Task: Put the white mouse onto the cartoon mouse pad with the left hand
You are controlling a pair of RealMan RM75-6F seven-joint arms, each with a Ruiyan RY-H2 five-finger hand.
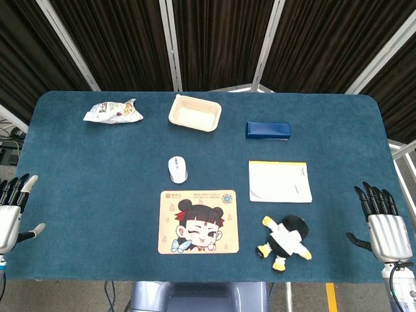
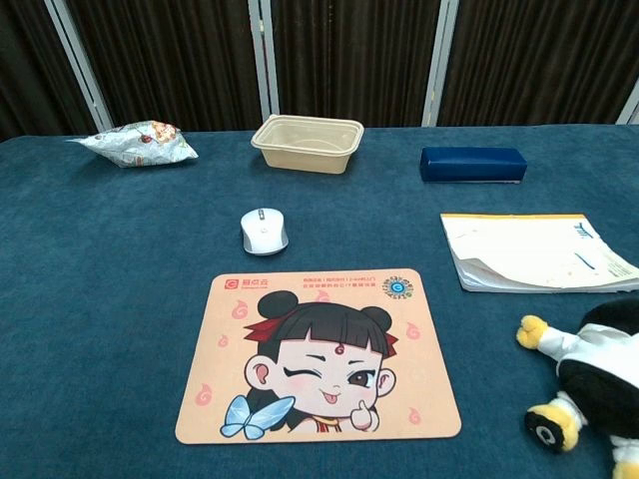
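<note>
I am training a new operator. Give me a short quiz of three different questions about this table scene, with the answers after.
1. True or false: the white mouse already lies on the cartoon mouse pad.
2. Multiple choice: what lies directly beyond the mouse, at the far side of the table? A) beige food tray B) dark blue box C) snack bag
3. Fill in: the left robot hand holds ____.

Key
1. False. The mouse lies on the blue table cover, just beyond the pad's far edge.
2. A. The beige food tray is there; the dark blue box lies to the right, the snack bag to the left.
3. Nothing; its fingers are apart, at the table's left edge.
</note>
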